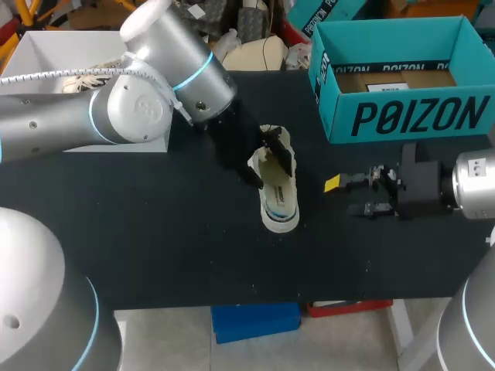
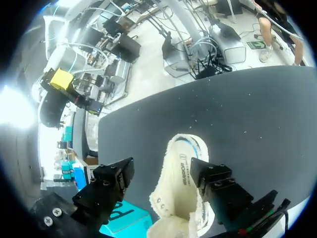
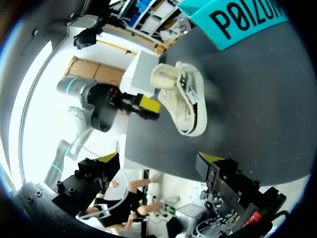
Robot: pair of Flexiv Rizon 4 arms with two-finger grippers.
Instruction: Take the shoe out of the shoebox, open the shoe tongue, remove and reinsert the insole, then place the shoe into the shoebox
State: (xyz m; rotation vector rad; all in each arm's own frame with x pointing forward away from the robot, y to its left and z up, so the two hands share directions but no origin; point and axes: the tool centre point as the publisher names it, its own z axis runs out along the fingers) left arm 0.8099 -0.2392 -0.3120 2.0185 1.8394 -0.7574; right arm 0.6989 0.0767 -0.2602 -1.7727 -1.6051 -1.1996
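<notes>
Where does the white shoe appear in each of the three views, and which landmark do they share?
Head view: the white shoe stands mid-table, below the left arm's wrist.
Left wrist view: the shoe sits between the left arm's open jaws.
Right wrist view: the shoe lies ahead of the right arm's open jaws, apart from them.
Shared landmark: the teal shoebox, seen in all three.

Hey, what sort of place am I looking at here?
Probably a robotics lab test bench: a left arm and a right arm are set at a black table with a white shoe and an open teal shoebox on it.
</notes>
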